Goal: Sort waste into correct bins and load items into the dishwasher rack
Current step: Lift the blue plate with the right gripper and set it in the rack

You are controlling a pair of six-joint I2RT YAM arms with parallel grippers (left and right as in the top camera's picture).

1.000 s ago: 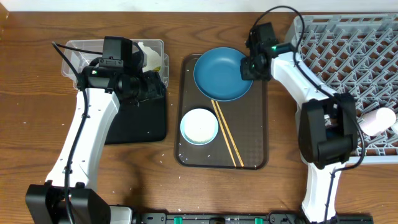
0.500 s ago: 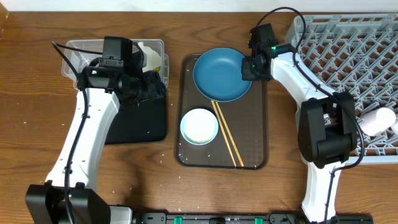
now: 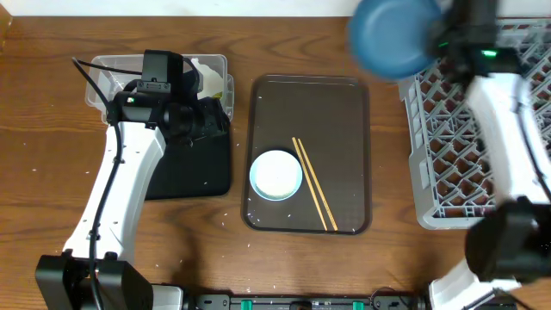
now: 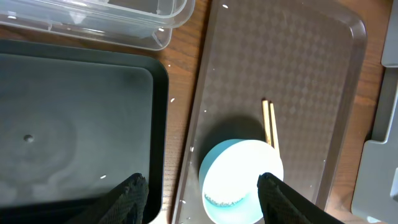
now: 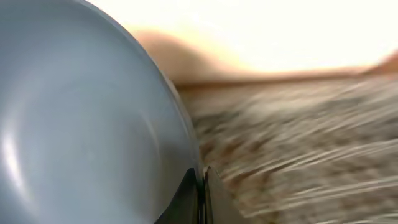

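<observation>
Hanging above the wooden bench [image 3: 52, 172], the large dark blue round bowl [image 3: 389, 34] is pinched at its rim by the right tool [image 5: 200, 182], just left of the far corner of the grey lattice plastic rack [image 3: 465, 146]; the left tool [image 4: 204, 190] is seen wide, empty.

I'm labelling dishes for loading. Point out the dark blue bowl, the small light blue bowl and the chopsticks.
dark blue bowl [image 3: 389, 39]: overhead view, middle of its blurred shape.
small light blue bowl [image 3: 276, 175]: overhead view, centre of its inside.
chopsticks [image 3: 314, 184]: overhead view, midway along the pair.
</observation>
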